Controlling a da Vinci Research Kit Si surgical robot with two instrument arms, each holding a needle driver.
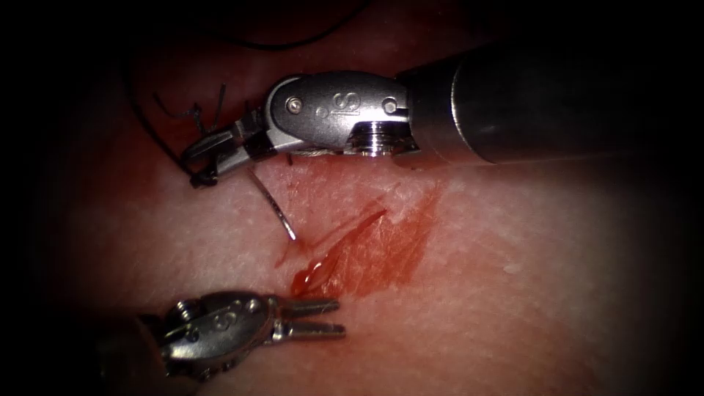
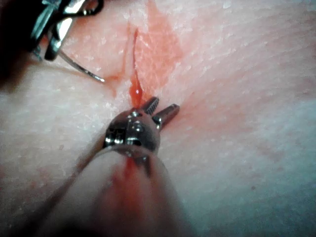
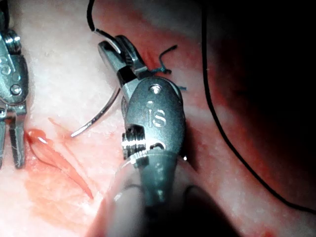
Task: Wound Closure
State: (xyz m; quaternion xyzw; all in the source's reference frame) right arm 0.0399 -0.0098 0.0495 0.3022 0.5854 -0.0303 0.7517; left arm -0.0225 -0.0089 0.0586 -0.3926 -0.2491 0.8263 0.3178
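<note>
The right tool (image 1: 209, 152) pinches the stiff, slippery needle (image 1: 273, 207) near its threaded end, clear of the tissue (image 1: 513, 293); the left tool (image 1: 319, 317), jaws spread, holds nothing.

The right arm's tool (image 1: 202, 158) came in from the right and lay across the tissue (image 1: 513, 293) above and to the left of the cut (image 1: 352, 235). Its jaws were closed on the needle (image 1: 273, 207) near the thread end of the curve. The needle hung free over the tissue, left of the cut, its point toward the cut and not in the tissue. The thread (image 3: 222, 133) ran from the needle's end up and away behind that tool. Cut ends of thread (image 1: 202, 114) stood just behind its jaws. The left arm's tool (image 1: 317, 319) lay below, jaws parted and holding nothing, beside the red fluid (image 1: 312, 275) at the cut's lower end.
</note>
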